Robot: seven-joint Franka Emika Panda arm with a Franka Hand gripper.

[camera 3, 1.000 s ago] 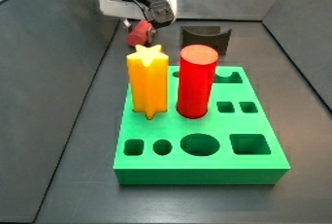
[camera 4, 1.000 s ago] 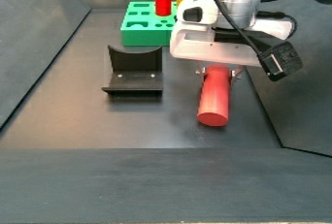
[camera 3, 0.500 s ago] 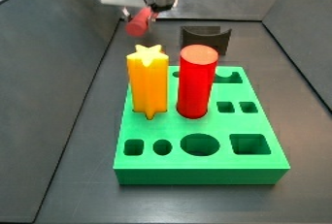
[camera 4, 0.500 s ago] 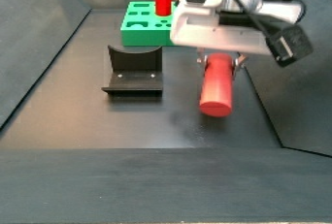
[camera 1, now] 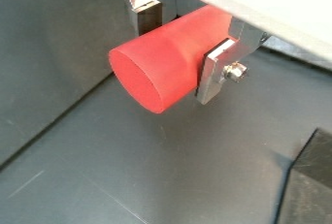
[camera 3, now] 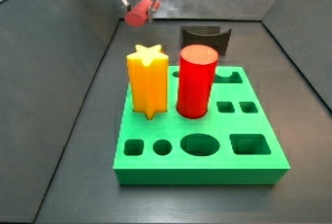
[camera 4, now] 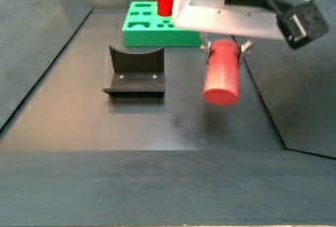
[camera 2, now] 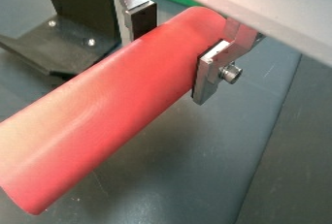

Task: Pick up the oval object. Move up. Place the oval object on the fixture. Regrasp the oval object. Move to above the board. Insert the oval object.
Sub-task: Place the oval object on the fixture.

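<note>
So the pick is done and the lift looks done too, or nearly. The gripper [camera 4: 226, 46] is pinching the oval object [camera 4: 221, 72], and in a side view the peg hangs lying flat, clear of the worktop [camera 4: 157, 123], with open floor under it. Both wrist views show the silver fingers [camera 2: 215, 68] clamped on either side of the peg [camera 2: 116, 102], dark pads pressed against it, grabbing it near one end so most of its length sticks out free.

The fixture [camera 4: 134, 72] sits empty, off to the side of the hanging peg and below it. So step three, laying the peg on the fixture, hasn't happened yet, and I'd guess that's what comes next: shift sideways over the notch and come down.

After that it's all still to do: regrasp, carry it over the board [camera 3: 201, 121], insert. In a side view the board already holds a yellow star peg [camera 3: 148, 80] and a red cylinder [camera 3: 195, 80], both standing upright, with several holes still open. Can't tell for sure from here which one is the oval hole.

The gripper [camera 3: 138, 5] is up high behind the board in that view, peg end [camera 3: 136, 16] poking out under it. Roughly a third of the way through, I'd say.
</note>
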